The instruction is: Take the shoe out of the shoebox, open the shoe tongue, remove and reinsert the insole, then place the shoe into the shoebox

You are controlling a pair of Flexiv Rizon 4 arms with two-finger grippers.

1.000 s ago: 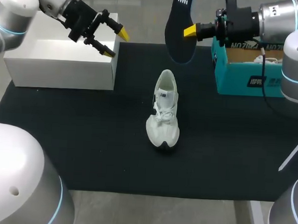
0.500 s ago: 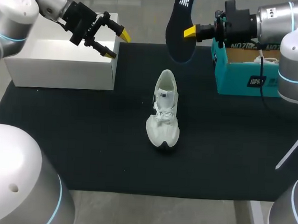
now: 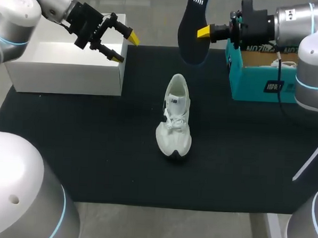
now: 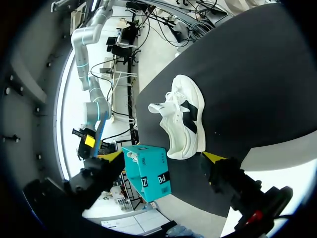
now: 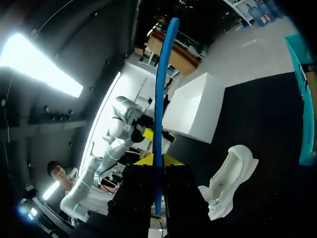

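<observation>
Taking the black mat (image 3: 93,147) in the head view as a clock dial, a white box (image 3: 66,61) sits at 10 o'clock on the mat's far left corner. The left gripper (image 3: 124,47) hangs in the air above that box's right end, fingers spread wide apart with nothing between them. In its own wrist view the two yellow tips stand far apart, and the shoe and shoebox show on the mat ahead of them.

The white shoe (image 3: 175,122) stands upright near the middle of the dial, its toe toward 6 o'clock and its heel opening toward 12. It lies apart from both boxes and neither gripper touches it.

At 12 o'clock, above the mat's far edge and beyond the shoe's heel, the dark insole (image 3: 193,33) is held off the table, standing nearly on end. The right gripper (image 3: 202,32) is clamped on it: in the right wrist view the insole's blue edge rises straight up from between the closed yellow tips.

The teal shoebox (image 3: 262,76) sits open at 2 o'clock, under the right arm, well apart from the shoe
</observation>
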